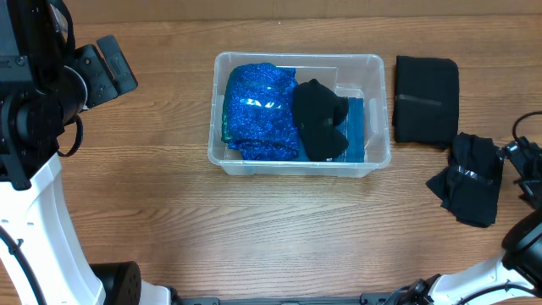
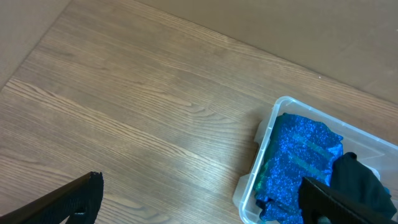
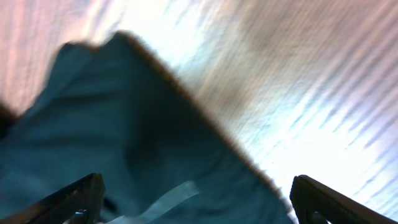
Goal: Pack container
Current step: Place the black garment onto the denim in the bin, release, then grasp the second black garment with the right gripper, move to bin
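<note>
The clear plastic container (image 1: 377,161) stands mid-table. It holds a sparkly blue cloth (image 1: 258,110) on the left, a black bundle (image 1: 319,119) in the middle and something blue under them. It also shows in the left wrist view (image 2: 264,143). My left gripper (image 2: 199,202) is open and empty over bare wood, left of the container. My right gripper (image 3: 196,202) is open, close above a crumpled black garment (image 3: 118,143) that lies at the far right (image 1: 470,178).
A folded black garment (image 1: 426,97) lies flat just right of the container. The crumpled garment carries a strip of clear tape (image 3: 161,199). The left arm's body stands at the table's far left (image 1: 38,93).
</note>
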Available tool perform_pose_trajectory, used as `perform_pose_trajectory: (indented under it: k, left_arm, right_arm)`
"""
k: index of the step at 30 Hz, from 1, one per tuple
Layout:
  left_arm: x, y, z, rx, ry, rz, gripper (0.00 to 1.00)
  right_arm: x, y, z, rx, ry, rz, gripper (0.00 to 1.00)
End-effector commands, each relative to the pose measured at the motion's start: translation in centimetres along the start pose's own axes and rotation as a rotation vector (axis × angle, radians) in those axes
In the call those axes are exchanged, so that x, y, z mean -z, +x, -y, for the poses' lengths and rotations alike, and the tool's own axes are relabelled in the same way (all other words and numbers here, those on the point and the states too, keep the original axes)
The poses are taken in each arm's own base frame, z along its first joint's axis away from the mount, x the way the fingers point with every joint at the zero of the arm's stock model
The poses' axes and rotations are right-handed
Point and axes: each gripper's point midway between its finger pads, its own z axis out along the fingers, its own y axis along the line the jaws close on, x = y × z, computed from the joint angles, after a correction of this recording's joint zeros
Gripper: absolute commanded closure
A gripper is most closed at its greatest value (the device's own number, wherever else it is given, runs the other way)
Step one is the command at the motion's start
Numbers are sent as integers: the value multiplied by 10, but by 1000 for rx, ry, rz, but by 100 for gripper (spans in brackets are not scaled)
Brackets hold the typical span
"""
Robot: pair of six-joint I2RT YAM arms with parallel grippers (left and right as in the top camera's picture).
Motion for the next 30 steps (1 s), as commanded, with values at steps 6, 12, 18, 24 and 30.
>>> perform_pose_trajectory:
  k: [6, 12, 18, 24, 30]
  left_arm:
    - [3, -1, 0, -8, 6, 8, 0]
    - [3, -1, 0, -8, 6, 8, 0]
    - [3, -1, 0, -8, 6, 8, 0]
    - [3, -1, 0, -8, 6, 8, 0]
    - [3, -1, 0, -8, 6, 8, 0]
  right_arm:
    - [-45, 20, -28, 122, -264, -175, 2]
    - [-47, 39, -42, 140, -373, -231, 47]
    - [11, 37, -73, 138, -550, -168, 91]
    - [181, 90, -134, 316, -923, 19, 96]
    - [275, 228, -216, 821, -1098, 114, 96]
